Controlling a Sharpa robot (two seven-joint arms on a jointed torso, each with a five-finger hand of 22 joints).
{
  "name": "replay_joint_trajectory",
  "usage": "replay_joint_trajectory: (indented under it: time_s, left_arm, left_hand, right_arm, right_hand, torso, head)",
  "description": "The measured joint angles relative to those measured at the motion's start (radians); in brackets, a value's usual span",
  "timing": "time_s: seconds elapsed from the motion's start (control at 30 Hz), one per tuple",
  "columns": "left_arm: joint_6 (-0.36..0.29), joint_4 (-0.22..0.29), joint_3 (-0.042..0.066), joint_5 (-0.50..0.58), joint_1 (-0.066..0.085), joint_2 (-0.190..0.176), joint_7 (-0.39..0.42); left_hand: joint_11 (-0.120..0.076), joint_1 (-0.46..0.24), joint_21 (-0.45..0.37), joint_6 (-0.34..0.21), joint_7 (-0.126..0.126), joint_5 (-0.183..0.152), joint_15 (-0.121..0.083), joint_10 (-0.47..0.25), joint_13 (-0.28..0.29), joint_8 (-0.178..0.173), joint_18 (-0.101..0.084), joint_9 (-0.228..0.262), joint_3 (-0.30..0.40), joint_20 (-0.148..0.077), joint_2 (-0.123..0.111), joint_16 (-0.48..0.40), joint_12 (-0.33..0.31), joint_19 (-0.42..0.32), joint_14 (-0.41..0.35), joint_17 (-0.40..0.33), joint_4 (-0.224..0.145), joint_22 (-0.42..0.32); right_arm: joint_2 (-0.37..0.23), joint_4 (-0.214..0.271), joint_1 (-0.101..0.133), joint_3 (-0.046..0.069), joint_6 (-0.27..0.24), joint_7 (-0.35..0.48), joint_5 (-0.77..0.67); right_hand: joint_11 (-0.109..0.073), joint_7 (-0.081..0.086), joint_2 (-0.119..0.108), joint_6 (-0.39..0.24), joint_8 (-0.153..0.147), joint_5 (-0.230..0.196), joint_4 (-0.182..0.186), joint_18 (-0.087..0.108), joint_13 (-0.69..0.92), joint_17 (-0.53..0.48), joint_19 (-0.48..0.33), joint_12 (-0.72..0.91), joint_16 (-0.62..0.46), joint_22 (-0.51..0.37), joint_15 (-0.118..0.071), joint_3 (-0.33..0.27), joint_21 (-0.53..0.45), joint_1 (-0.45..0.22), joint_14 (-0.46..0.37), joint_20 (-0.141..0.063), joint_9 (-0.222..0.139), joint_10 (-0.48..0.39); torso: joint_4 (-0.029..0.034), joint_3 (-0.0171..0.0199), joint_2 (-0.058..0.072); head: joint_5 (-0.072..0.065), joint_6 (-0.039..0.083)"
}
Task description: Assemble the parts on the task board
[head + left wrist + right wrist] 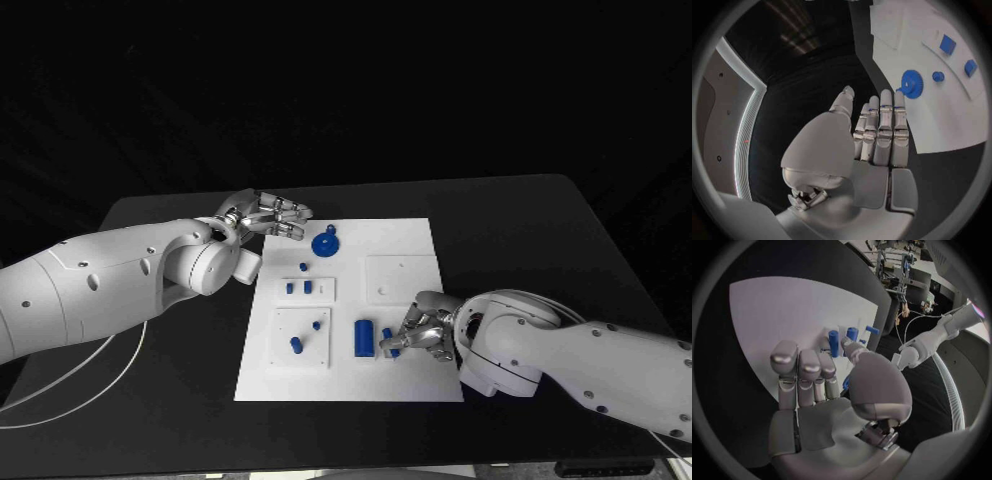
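The white task board (404,235) lies in the middle of the black table. My left hand (268,215) hovers at its far left corner, fingers straight and together (879,135), holding nothing. Next to it on the board are a blue gear (327,243) (911,82) and a small blue peg (938,76). My right hand (418,335) is low over the board's near right part, beside an upright blue cylinder (365,337) (834,342). A small blue part (389,344) (846,384) shows between its thumb and fingers; whether it is pinched or lies on the board I cannot tell.
Two blue blocks (299,287) (947,44) sit in a small oblong plate at the board's left. More blue pieces (296,343) lie in the near left plate. A plain white square plate (400,277) lies at the right. A white cable (87,385) trails over the table's left.
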Motion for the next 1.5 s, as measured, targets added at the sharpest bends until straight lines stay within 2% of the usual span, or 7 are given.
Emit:
replay_joint_trajectory:
  time_s: [0.13, 0.23, 0.33, 0.73, 1.0, 1.5]
  left_arm:
    - [0.0, 0.0, 0.0, -0.001, 0.0, 0.0, 0.0]
    - [0.0, 0.0, 0.0, -0.001, 0.0, 0.0, 0.0]
    - [0.0, 0.0, 0.0, -0.002, 0.0, 0.0, 0.0]
    - [0.0, -0.001, 0.0, -0.004, 0.0, -0.001, -0.001]
    - [0.0, 0.0, 0.0, -0.005, 0.0, -0.001, -0.001]
    - [0.0, 0.0, 0.0, -0.006, 0.0, -0.002, -0.002]
  left_hand:
    - [0.0, 0.0, 0.0, 0.0, 0.0, 0.0, 0.0, 0.0, 0.0, 0.0, 0.0, 0.0, 0.0, 0.0, 0.0, 0.0, 0.0, 0.0, 0.0, 0.0, 0.0, 0.0]
    - [0.0, 0.0, 0.0, 0.0, 0.0, 0.0, 0.0, 0.0, 0.0, 0.0, 0.0, 0.0, 0.0, 0.0, 0.0, 0.0, 0.0, 0.0, 0.0, 0.0, 0.0, 0.0]
    - [0.0, 0.0, 0.0, 0.0, 0.0, 0.0, 0.0, 0.0, 0.0, 0.0, 0.0, 0.0, 0.0, 0.0, 0.0, 0.0, 0.0, 0.0, 0.0, 0.0, 0.0, 0.0]
    - [0.0, 0.0, 0.0, 0.0, 0.0, 0.0, 0.0, 0.0, 0.0, 0.0, 0.0, 0.0, -0.002, 0.004, 0.0, 0.0, 0.0, 0.004, 0.0, 0.001, 0.002, -0.004]
    - [0.0, 0.0, 0.0, 0.0, 0.0, 0.0, 0.0, 0.0, 0.0, 0.0, 0.0, 0.0, -0.002, 0.004, 0.0, 0.0, 0.0, 0.004, 0.0, 0.001, 0.002, -0.004]
    - [0.0, 0.0, 0.0, 0.0, 0.0, 0.0, 0.0, 0.0, 0.0, 0.0, 0.0, 0.0, -0.002, 0.004, 0.0, 0.0, 0.0, 0.004, 0.0, 0.0, 0.002, -0.005]
  right_arm:
    - [-0.001, 0.0, 0.0, 0.0, -0.002, 0.002, 0.001]
    - [-0.002, 0.001, -0.001, -0.001, -0.003, 0.005, 0.002]
    - [-0.004, 0.002, -0.001, -0.001, -0.005, 0.008, 0.004]
    - [-0.017, 0.014, -0.003, -0.003, -0.016, 0.019, 0.009]
    - [-0.031, 0.027, -0.006, -0.004, -0.022, 0.027, 0.013]
    - [-0.043, 0.036, -0.004, 0.003, -0.032, 0.028, 0.013]
  right_hand:
    - [0.0, 0.0, -0.012, 0.0, 0.0, -0.03, 0.026, 0.0, 0.0, 0.0, 0.0, 0.0, 0.0, 0.0, 0.0, -0.043, 0.0, 0.0, 0.0, 0.0, 0.0, 0.0]
    - [0.0, 0.0, -0.021, 0.0, 0.0, -0.031, 0.054, 0.0, -0.001, 0.0, 0.0, 0.0, 0.0, 0.0, 0.0, -0.086, 0.0, 0.008, 0.0, 0.0, 0.0, 0.0]
    - [0.0, 0.0, -0.021, 0.0, 0.0, -0.031, 0.065, 0.0, -0.001, 0.0, 0.0, 0.0, 0.0, 0.0, 0.0, -0.097, 0.0, 0.008, 0.0, 0.0, 0.0, 0.0]
    - [0.0, -0.001, -0.022, -0.01, -0.01, -0.03, 0.074, 0.0, -0.001, 0.0, 0.0, 0.0, 0.0, 0.0, 0.001, -0.107, 0.0, 0.015, -0.001, 0.0, -0.003, -0.001]
    - [0.0, -0.002, -0.021, -0.019, -0.012, -0.007, 0.074, 0.0, -0.001, 0.0, 0.0, 0.0, 0.0, 0.0, 0.001, -0.107, 0.0, 0.016, -0.001, 0.0, -0.008, 0.0]
    - [0.0, -0.003, -0.018, -0.014, -0.01, 0.013, 0.074, 0.0, -0.001, 0.001, 0.0, 0.0, 0.0, 0.0, 0.001, -0.107, 0.0, 0.019, -0.001, 0.0, -0.004, 0.0]
  torso:
    - [0.0, 0.0003, 0.0]
    - [0.0, 0.0003, 0.0]
    - [0.0, 0.0003, 0.0]
    - [0.0, 0.0003, 0.0]
    - [0.0, -0.0002, 0.0]
    - [0.0, 0.0001, 0.0]
  head:
    - [0.0, 0.0]
    - [-0.001, 0.0]
    - [-0.001, 0.0]
    - [0.0, 0.0]
    - [0.001, -0.001]
    - [0.001, 0.0]
